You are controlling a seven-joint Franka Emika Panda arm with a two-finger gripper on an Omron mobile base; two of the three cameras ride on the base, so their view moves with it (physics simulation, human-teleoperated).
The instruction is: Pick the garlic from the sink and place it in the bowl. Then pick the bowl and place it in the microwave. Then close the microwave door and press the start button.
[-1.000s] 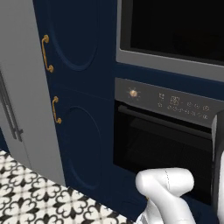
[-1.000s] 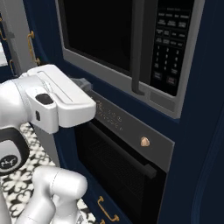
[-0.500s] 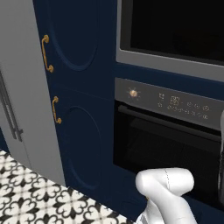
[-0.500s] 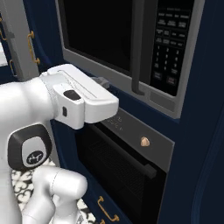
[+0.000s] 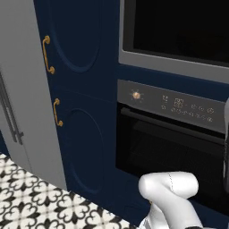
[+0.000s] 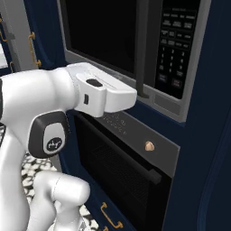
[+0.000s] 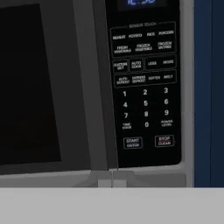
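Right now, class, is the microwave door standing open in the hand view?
No: the microwave door sits shut, flush beside the keypad.

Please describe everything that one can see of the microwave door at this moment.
The microwave door is shut, flush with the grey metal-looking frame. It is a wide panel with a large dark glass window and a dark vertical handle bar along its right edge, next to the black keypad panel. Nothing of the inside shows through the glass. It sits above the black oven, set into navy cabinets. In the right base view the robot's white hand reaches in front of its lower edge; contact cannot be judged.
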